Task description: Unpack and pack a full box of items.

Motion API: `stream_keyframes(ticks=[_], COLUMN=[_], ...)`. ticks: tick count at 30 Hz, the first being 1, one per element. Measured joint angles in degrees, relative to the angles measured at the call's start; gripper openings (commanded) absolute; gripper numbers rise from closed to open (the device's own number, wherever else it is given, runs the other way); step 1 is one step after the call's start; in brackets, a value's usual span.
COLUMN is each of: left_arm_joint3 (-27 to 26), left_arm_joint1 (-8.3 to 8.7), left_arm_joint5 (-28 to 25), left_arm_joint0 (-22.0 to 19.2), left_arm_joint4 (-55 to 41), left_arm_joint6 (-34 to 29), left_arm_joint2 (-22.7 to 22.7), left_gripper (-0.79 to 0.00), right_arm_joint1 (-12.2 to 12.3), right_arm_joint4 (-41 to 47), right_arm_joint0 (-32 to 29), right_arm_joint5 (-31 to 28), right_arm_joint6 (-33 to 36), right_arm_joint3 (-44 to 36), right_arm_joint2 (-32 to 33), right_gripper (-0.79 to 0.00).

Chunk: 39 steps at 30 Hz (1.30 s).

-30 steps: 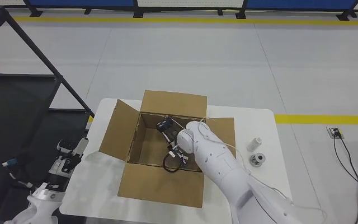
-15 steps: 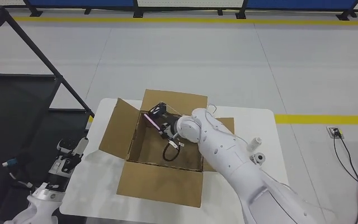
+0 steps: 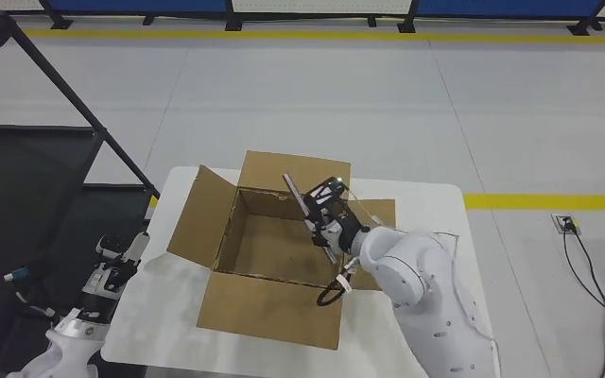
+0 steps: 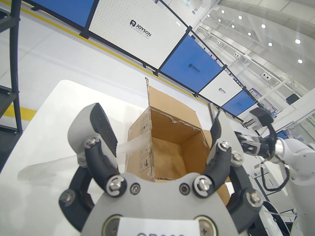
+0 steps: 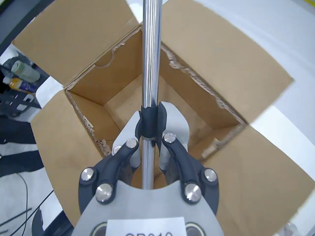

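Observation:
An open cardboard box [image 3: 269,307] stands mid-table with its flaps spread, and its inside shows bare cardboard. My right gripper [image 3: 321,219] hangs over the box's back right corner, shut on a shiny metal rod [image 3: 298,194]. The right wrist view has the rod [image 5: 151,50] running out from between the closed fingers [image 5: 150,121] over the box [image 5: 81,33]. My left gripper [image 3: 119,261] stays off the table's left edge. In the left wrist view it [image 4: 157,121] is open and holds nothing, facing the box [image 4: 172,114] and the rod [image 4: 211,114] beyond.
The white table [image 3: 180,321] has bare room left of and in front of the box. A black rack [image 3: 57,189] stands to the left of the table. Bottles [image 5: 24,74] sit on a dark shelf beyond the box's left flap.
My right arm has risen out of the box and swung toward its back right corner, bringing the metal rod up with it. The left arm has kept still.

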Motion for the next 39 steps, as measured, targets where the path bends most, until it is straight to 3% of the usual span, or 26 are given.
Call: stream_keyframes(ticks=[7, 15, 20, 31, 39], left_arm_joint3=[0.00, 0.00, 0.00, 0.00, 0.00], left_arm_joint1=[0.00, 0.00, 0.00, 0.00, 0.00], left_arm_joint5=[0.00, 0.00, 0.00, 0.00, 0.00], left_arm_joint0=[0.00, 0.00, 0.00, 0.00, 0.00], left_arm_joint4=[0.00, 0.00, 0.00, 0.00, 0.00], left_arm_joint6=[0.00, 0.00, 0.00, 0.00, 0.00], left_arm_joint2=[0.00, 0.00, 0.00, 0.00, 0.00], left_gripper=[0.000, 0.000, 0.000, 0.000, 0.000], right_arm_joint1=[1.63, 2.53, 3.03, 3.49, 3.77], right_arm_joint4=[-7.65, -7.67, -8.67, -10.79, -11.85], right_arm_joint0=[-13.33, -22.90, -23.20, -16.21, -12.04], right_arm_joint5=[8.03, 12.57, 11.98, 11.92, 12.33], right_arm_joint6=[-0.76, 0.67, 4.66, 7.22, 7.73], right_arm_joint3=[-14.99, -19.67, -14.39, 4.83, 13.22], right_arm_joint2=[10.20, 19.40, 20.79, 17.89, 16.85], right_gripper=[-0.785, -0.785, -0.785, -0.785, -0.785])
